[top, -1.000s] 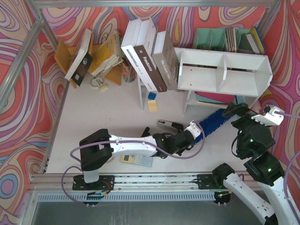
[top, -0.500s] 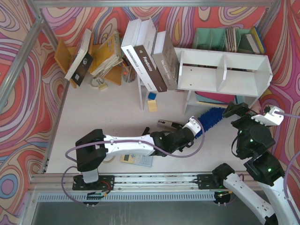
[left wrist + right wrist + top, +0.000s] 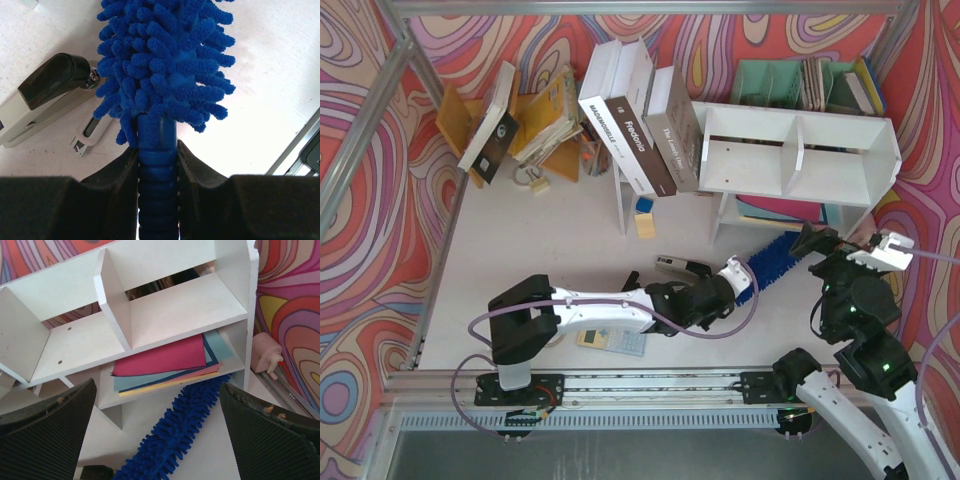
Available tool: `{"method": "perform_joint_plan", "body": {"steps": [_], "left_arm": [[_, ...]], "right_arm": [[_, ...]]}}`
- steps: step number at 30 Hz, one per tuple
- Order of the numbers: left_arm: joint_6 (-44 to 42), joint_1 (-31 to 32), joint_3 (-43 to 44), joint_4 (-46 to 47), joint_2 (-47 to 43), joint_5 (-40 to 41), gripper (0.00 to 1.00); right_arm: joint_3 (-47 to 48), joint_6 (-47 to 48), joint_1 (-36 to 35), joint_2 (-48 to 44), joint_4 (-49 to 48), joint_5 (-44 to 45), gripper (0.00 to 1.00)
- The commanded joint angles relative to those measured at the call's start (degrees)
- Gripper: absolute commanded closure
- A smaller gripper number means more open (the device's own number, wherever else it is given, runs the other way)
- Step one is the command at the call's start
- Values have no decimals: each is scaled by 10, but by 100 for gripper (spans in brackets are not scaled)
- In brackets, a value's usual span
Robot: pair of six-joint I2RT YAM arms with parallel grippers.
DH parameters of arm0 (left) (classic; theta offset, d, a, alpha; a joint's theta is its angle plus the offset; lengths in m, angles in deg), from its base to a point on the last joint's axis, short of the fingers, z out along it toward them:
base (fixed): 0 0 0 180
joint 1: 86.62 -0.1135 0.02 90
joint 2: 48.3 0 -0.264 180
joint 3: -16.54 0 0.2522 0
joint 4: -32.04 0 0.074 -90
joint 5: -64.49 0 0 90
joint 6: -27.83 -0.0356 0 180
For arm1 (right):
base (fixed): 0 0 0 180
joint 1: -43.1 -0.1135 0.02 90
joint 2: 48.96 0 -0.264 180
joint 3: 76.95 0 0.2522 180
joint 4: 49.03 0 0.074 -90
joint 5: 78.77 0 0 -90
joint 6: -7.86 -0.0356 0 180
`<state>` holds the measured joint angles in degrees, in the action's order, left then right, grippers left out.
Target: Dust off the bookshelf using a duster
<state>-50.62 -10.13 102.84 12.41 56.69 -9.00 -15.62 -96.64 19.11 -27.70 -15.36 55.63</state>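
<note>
Found the duster (image 3: 775,258) clenched by its handle in the left gripper (image 3: 157,150), its head slanting from centre frame toward the bookshelf (image 3: 798,115) foot at right; saw the right gripper (image 3: 157,390) gaping, empty; judged dusting scarcely begun, both compartments left.

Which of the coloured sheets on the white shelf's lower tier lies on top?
The magenta sheet; the teal sheet and yellow sheet show only edges beneath it.

the top camera looks down on the whole desk (image 3: 550,240); both wrist cameras sit close, all three sharing the duster (image 3: 775,257).
</note>
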Motion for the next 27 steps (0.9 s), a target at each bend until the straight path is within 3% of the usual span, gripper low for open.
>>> {"method": "perform_joint_plan", "body": {"steps": [1, 10, 27], "left_arm": [[-25, 12, 7, 34, -15, -20, 100], [-19, 23, -44, 86, -81, 18, 100], [-21, 14, 1, 3, 11, 1, 100]], "right_arm": [[-37, 74, -2, -37, -73, -51, 1], [-62, 89, -1, -61, -96, -72, 1], [-65, 86, -1, -62, -91, -67, 1]]}}
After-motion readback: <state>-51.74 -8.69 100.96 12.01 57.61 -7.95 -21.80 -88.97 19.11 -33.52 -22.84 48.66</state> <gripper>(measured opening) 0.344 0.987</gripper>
